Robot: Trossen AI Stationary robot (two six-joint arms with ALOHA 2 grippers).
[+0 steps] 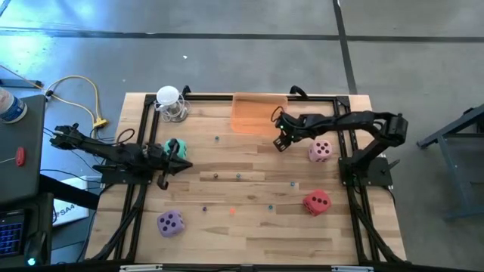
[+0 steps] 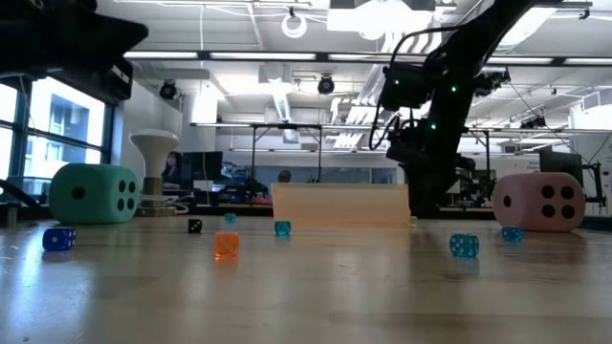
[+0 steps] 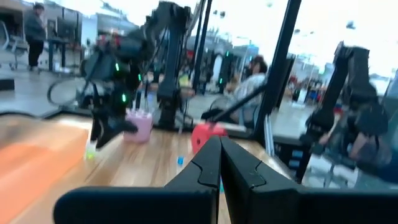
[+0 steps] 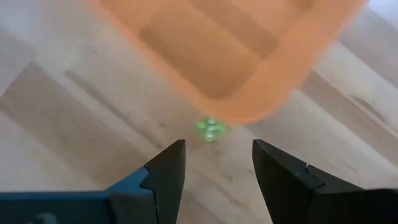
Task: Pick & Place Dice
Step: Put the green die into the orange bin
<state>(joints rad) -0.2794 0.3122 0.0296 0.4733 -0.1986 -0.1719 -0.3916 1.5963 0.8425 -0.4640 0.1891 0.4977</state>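
Four large dice rest on the wooden table: a pink one (image 1: 320,151) (image 2: 538,202), a red one (image 1: 316,202), a purple one (image 1: 170,223) and a teal one (image 1: 174,146) (image 2: 94,194). My right gripper (image 1: 281,142) (image 4: 217,155) hangs open and points down just off the near right corner of the orange tray (image 1: 259,113) (image 4: 230,50). Nothing is between its fingers. A tiny green die (image 4: 211,129) lies on the table beyond them, beside the tray's corner. My left gripper (image 1: 184,163) (image 3: 219,155) is shut on nothing, raised above the table next to the teal die.
A white stand-like object (image 1: 170,102) sits at the far left corner. Small coloured dice (image 2: 226,245) (image 2: 464,246) are scattered over the middle of the table. A black frame (image 1: 344,121) runs along the table's sides, and cables (image 1: 83,94) lie off its left edge.
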